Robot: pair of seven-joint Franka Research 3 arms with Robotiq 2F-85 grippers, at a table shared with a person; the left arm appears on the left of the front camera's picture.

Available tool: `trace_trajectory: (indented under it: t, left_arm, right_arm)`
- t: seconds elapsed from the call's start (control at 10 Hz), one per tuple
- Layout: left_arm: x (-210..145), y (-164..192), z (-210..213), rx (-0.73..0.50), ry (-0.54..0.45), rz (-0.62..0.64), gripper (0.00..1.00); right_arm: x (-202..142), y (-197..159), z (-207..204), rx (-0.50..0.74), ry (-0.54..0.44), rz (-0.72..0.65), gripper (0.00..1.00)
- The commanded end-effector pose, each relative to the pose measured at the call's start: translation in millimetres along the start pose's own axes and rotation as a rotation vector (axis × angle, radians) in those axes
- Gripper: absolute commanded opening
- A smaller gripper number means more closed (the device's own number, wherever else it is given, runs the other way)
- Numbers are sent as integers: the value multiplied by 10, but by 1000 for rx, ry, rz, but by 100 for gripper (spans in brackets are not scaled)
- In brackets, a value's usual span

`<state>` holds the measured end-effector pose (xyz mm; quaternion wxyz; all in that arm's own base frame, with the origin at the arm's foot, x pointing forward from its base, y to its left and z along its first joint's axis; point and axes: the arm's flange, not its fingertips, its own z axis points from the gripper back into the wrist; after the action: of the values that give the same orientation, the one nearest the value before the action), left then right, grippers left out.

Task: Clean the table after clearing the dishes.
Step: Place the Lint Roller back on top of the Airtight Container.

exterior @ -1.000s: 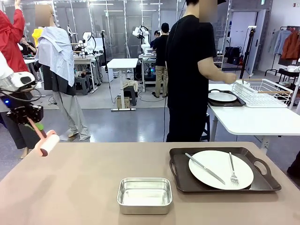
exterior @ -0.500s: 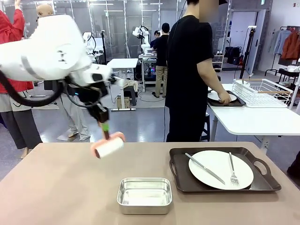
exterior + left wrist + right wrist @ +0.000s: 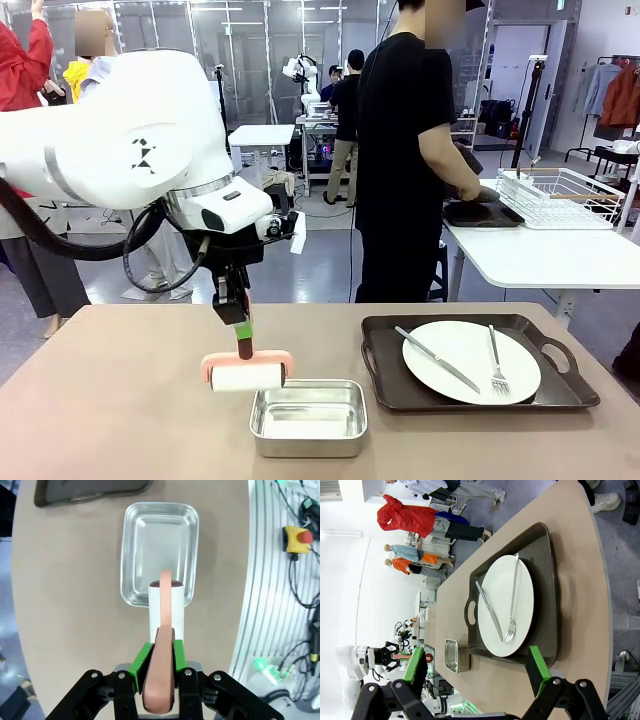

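My left gripper [image 3: 233, 308] is shut on the pink handle of a lint roller [image 3: 245, 375], which hangs over the beige table [image 3: 120, 420] at the far left rim of a steel pan [image 3: 308, 415]. In the left wrist view the green pads [image 3: 141, 661] clamp the handle and the white roll [image 3: 167, 607] overlaps the pan's near rim. A white plate [image 3: 470, 362] with knife and fork lies on a dark tray [image 3: 385, 385] at the table's right. My right gripper [image 3: 477, 672] is open, looking at that plate [image 3: 507, 605] from a distance.
A person in black stands across the table, hands on another dark tray [image 3: 482, 213] on a white side table, beside a wire rack [image 3: 560, 195]. The beige table's left half is bare. Cables and an emergency stop box [image 3: 297, 539] lie past its near edge.
My left arm has swung in from the far left to the middle, carrying the roller over to the steel pan. The person has taken the plate off the side-table tray.
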<state>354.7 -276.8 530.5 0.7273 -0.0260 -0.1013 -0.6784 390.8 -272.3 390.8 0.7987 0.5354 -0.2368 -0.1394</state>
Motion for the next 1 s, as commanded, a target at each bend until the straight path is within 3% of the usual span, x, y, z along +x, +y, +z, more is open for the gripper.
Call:
trace_trajectory:
  t: [0.0, 0.3, 0.4, 0.7, 0.9]
  left_arm:
    - [47, 52, -9, -20, 7, 23, 23]
    - [-3, 16, -24, -5, 2, 5, 23]
    - [261, -11, -162, 2, 70, -72, 23]
    - [738, 74, -423, -37, 16, -106, 23]
    - [868, 101, -666, -74, 19, -113, 23]
  right_arm:
    - [-27, 22, 13, 9, -3, 3, 100]
    - [-27, 22, 13, 9, -3, 3, 100]
    - [-27, 22, 13, 9, -3, 3, 100]
    - [-27, 22, 13, 9, -3, 3, 100]
    - [-27, 22, 13, 9, -3, 3, 100]
